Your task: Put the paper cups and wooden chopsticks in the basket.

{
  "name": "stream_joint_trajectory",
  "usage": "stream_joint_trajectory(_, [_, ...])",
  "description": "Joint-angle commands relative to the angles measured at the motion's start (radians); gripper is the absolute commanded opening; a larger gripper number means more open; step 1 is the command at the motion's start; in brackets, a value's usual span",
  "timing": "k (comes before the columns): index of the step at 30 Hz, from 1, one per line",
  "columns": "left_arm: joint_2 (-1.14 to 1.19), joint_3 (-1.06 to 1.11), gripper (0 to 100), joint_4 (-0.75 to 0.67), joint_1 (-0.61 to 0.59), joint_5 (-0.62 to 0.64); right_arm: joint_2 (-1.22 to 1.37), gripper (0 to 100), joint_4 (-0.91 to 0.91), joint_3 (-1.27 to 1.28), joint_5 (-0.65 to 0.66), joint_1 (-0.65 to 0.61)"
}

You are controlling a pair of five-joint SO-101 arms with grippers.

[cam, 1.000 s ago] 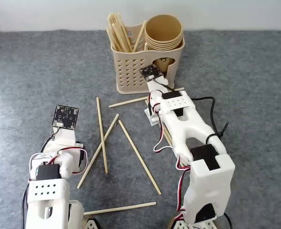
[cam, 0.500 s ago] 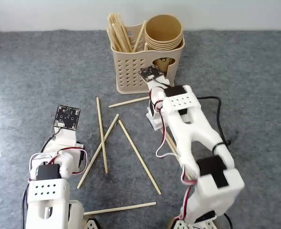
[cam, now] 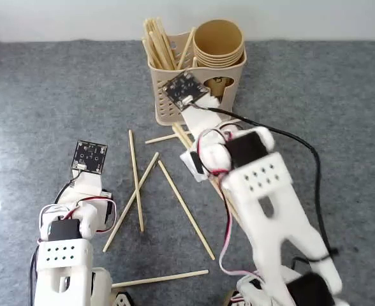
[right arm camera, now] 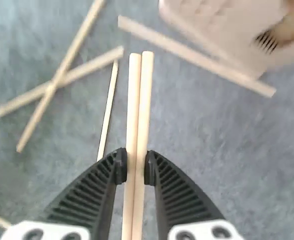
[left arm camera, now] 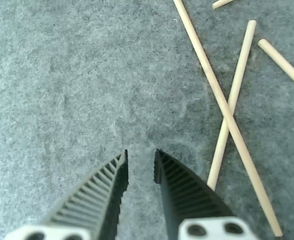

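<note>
A beige basket [cam: 175, 102] at the back holds a stack of paper cups [cam: 218, 39] and several wooden chopsticks [cam: 158, 42]. My right gripper [right arm camera: 134, 167] is shut on a pair of chopsticks [right arm camera: 139, 90] lying side by side, held above the carpet just in front of the basket [right arm camera: 222, 22]. In the high view this pair [cam: 182, 136] slants under the right arm [cam: 238, 153]. More chopsticks lie loose on the carpet, two crossed [cam: 136, 185]. My left gripper [left arm camera: 140, 161] hovers low over bare carpet, slightly open and holding nothing, beside crossed chopsticks [left arm camera: 227, 116].
Single chopsticks lie at the middle [cam: 185, 207], near the front edge [cam: 159, 278] and below the basket [cam: 163, 137]. The grey carpet [cam: 41, 95] spreads to the left and right. A black cable [cam: 302, 143] trails from the right arm.
The right arm has risen and swung its wrist left toward the basket's front, carrying the pair of chopsticks. The left arm has stayed put.
</note>
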Motion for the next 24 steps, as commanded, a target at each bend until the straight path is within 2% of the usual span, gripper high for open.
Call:
stream_joint_trajectory(1, [-0.018,-0.005,9,-0.018,-0.006,-0.008,-0.124,0.9,-0.076,-0.014,-0.005,-0.004])
stream_joint_trajectory(5, [-0.018,-0.005,9,-0.018,-0.006,-0.009,-0.185,0.8,-0.154,-0.017,-0.097,-0.004])
stream_joint_trajectory(9, [-0.018,-0.005,9,-0.018,-0.006,-0.009,-0.209,0.8,-0.326,-0.018,-0.123,-0.004])
stream_joint_trajectory(18, [-0.018,-0.005,9,-0.018,-0.006,-0.009,-0.203,0.8,-0.789,-0.006,-0.124,-0.004])
stream_joint_trajectory(24, [-0.018,-0.005,9,-0.018,-0.005,-0.009,-0.117,0.8,-1.221,0.063,-0.12,-0.004])
